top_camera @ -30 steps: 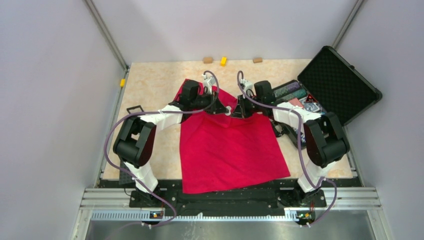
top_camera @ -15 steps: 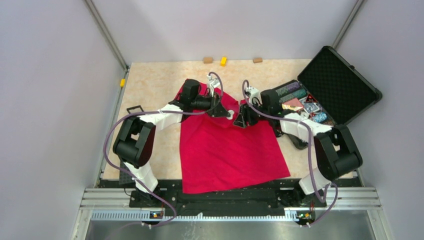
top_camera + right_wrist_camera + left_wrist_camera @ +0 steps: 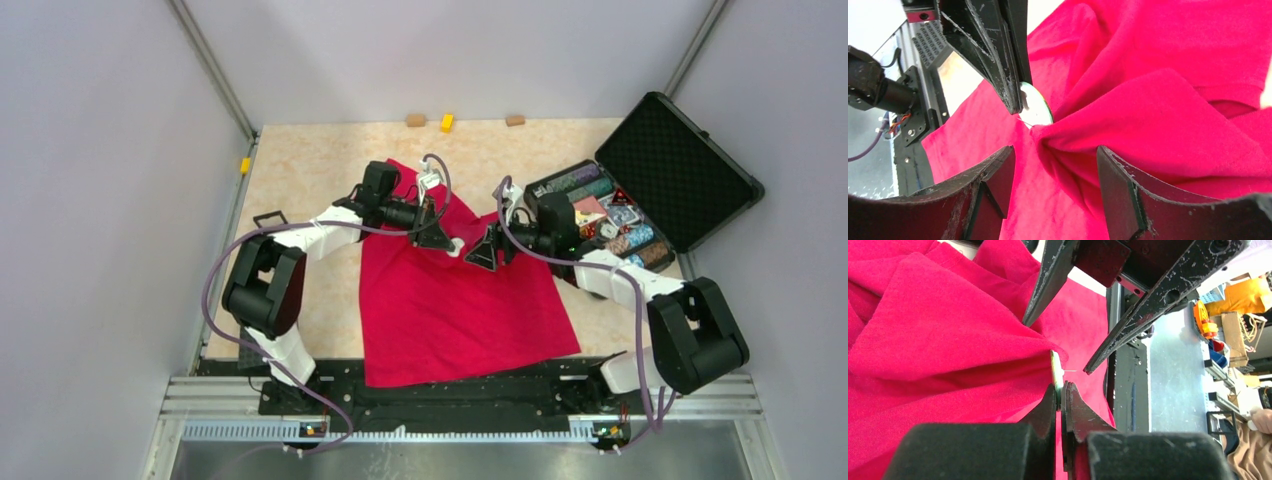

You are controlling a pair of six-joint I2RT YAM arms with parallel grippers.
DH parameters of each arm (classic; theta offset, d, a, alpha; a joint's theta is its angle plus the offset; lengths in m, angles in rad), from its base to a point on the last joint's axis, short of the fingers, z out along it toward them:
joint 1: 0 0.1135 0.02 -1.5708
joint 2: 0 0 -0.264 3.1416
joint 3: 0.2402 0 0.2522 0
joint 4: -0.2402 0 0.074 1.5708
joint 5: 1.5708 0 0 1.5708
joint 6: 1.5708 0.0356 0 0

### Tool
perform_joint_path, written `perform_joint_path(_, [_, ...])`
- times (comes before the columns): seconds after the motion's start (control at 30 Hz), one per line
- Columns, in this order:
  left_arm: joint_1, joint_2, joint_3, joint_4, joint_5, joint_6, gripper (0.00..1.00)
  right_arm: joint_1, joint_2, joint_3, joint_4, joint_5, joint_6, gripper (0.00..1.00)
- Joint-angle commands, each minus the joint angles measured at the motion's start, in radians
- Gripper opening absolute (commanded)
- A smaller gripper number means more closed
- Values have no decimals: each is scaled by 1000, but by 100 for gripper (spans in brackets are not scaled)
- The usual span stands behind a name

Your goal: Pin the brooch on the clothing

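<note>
Pale grey walls close in a beige marbled table (image 3: 300,170), with the red T-shirt (image 3: 450,300) spread over its middle and its near hem lying on the black base plate (image 3: 450,385). At the right an open black case (image 3: 680,170) stands partly off the table edge, its lower half packed with colourful trinkets (image 3: 600,215). Along the far edge sit a tan block (image 3: 415,120), a yellow block (image 3: 447,122) and a second tan block (image 3: 515,120), well apart from the shirt. Another yellow piece (image 3: 245,165) lies at the left edge.

Both arms reach inward over the far part of the shirt and hide the neck area from above. The left gripper (image 3: 1060,387) is clamped on the brooch (image 3: 1038,106), holding the small disc on edge, with a thin pin (image 3: 1069,371) sticking out of it. The brooch touches the tip of a bunched-up fold of the shirt.

The right gripper (image 3: 1054,152) has its fingers spread, one on each side of that raised fold and holding nothing. Its tips stand just beside the brooch, so the fold and the two sets of fingers crowd the same spot.
</note>
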Motion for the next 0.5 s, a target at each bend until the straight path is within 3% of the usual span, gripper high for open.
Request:
perform_joint_path(0.0, [2,-59,24,-32,99,62,0,-5,-1,10,87,-95,-7,62])
perform_joint_path(0.33, [-10,-51,26,-29,141,54,0,4,51,27,116,-143,0,61])
perform_joint_path(0.47, [-17,-56,28,-36,146,61,0,7,75,38,134,-144,7,56])
